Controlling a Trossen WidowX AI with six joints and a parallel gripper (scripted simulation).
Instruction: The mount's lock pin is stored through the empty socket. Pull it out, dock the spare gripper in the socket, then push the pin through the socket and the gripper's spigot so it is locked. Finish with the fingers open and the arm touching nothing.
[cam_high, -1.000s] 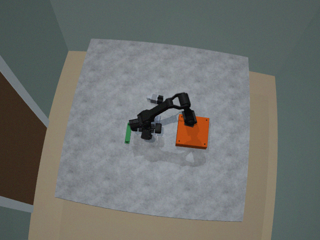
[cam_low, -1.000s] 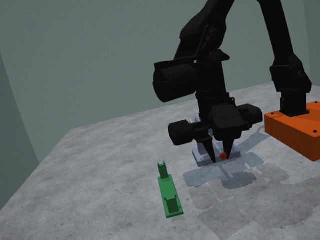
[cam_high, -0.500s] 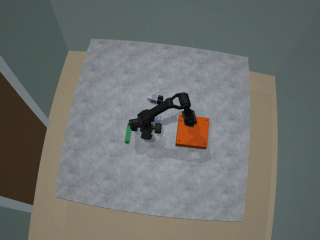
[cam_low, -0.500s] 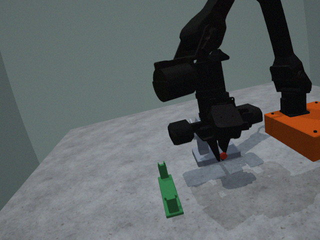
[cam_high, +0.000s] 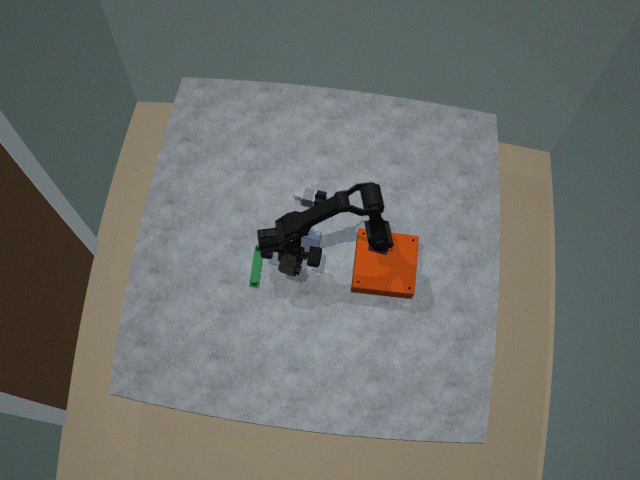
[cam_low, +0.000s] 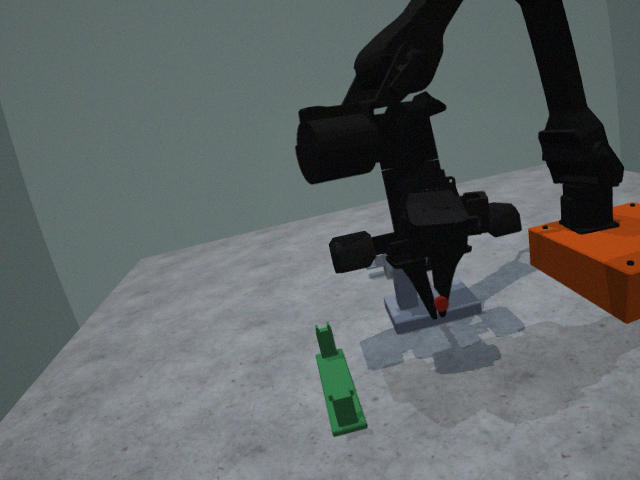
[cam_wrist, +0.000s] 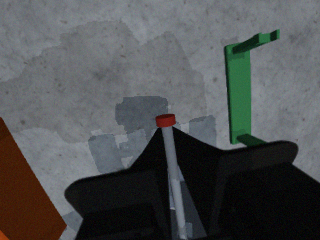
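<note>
Nearest the onlooker, a green cradle (cam_low: 338, 384) lies flat on the grey mat covering the table (cam_high: 82, 320), with an upright fork at its far end and a block at its near end. It carries nothing, and it is probably where the pin is meant to be parked, though that is a judgement.

Just beyond it, the hand (cam_low: 433, 302) points down over the pale grey mount (cam_low: 431, 310). Its fingers are pinched almost together on the lock pin (cam_wrist: 170, 165), a thin pale rod with a red cap; in the exterior view the red cap (cam_low: 440, 303) shows right at the fingertips, and in the wrist view the shaft runs back between the two dark fingers toward the palm. The pin is gripped near its capped end. Whether its far end sits inside the socket or has come out cannot be told, since the hand hides the socket.

Farther back, the arm rises to its orange base block (cam_low: 594, 258). Behind the forearm, in the top view, a small pale and dark object (cam_high: 310, 195) rests on the mat; it may be the spare gripper, but it is too small to be sure.

Progress, as judged: only the opening step is under way. The pin is seized but its withdrawal is not confirmed. Left to do are setting the pin aside, fetching and docking the spare gripper, driving the pin through socket and spigot, then opening the fingers and backing the arm off from everything.
</note>
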